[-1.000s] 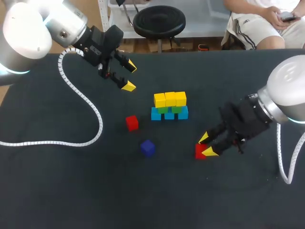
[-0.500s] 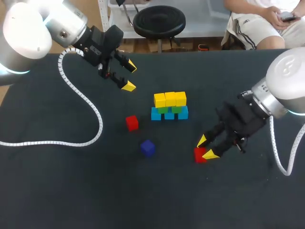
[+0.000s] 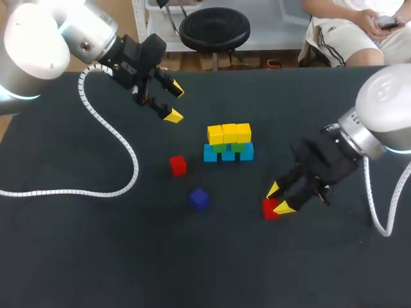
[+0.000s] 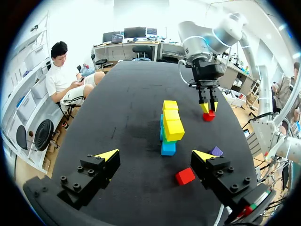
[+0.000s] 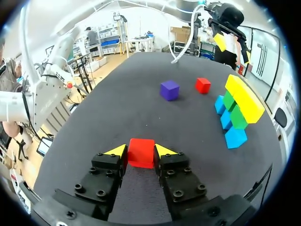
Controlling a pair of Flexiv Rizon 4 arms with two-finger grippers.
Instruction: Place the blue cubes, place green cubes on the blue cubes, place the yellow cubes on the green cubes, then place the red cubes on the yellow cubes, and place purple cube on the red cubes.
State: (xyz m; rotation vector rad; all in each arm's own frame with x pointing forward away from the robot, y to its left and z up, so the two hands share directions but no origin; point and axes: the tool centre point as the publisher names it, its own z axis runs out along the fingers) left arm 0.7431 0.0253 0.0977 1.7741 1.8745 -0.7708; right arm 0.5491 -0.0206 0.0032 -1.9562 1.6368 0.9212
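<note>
Right arm [image 3: 334, 160] has shifted a touch inward over its cube. Left jaws wide, idle, behind and left of the stack [image 3: 229, 142]. Loose red cube [image 3: 178, 165] and purple cube [image 3: 199, 199] sit apart on the counter [image 3: 96, 256]. Stack's yellow row is done. Right jaws straddle the second red cube [image 5: 141, 152], right of the stack. Red layer between the jaws; next, lift it onto the yellow.
</note>
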